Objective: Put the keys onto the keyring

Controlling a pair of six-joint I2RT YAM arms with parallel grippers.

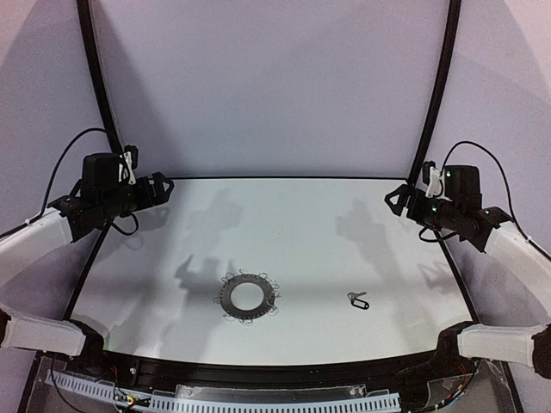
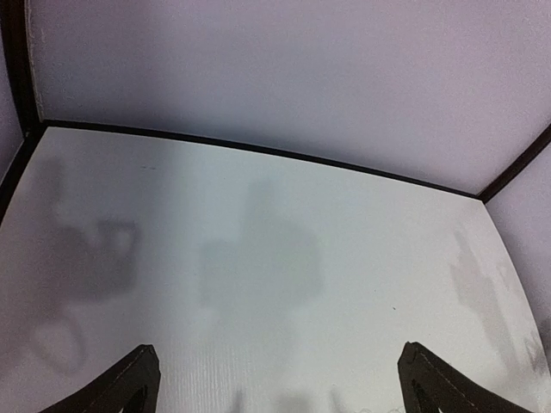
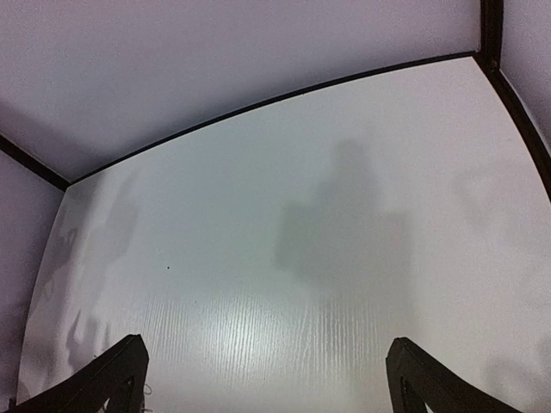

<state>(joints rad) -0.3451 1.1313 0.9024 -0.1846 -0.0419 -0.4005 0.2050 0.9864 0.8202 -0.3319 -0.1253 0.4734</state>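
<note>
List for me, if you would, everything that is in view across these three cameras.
keyring: one, dark grey with small wire loops round its rim, flat on the table, left of centre and near the front.
key: one, dark with a small metal loop, flat on the table to the right of the keyring, apart from it.
table: one, white with a black edge, under both things.
backdrop: one, pale lilac, behind the table.
poles: two, black, curving up from the far corners.
left arm: one, white and black, raised at the table's left edge, jaws wide apart and empty.
right arm: one, white and black, raised at the right edge, jaws wide apart and empty.
</note>
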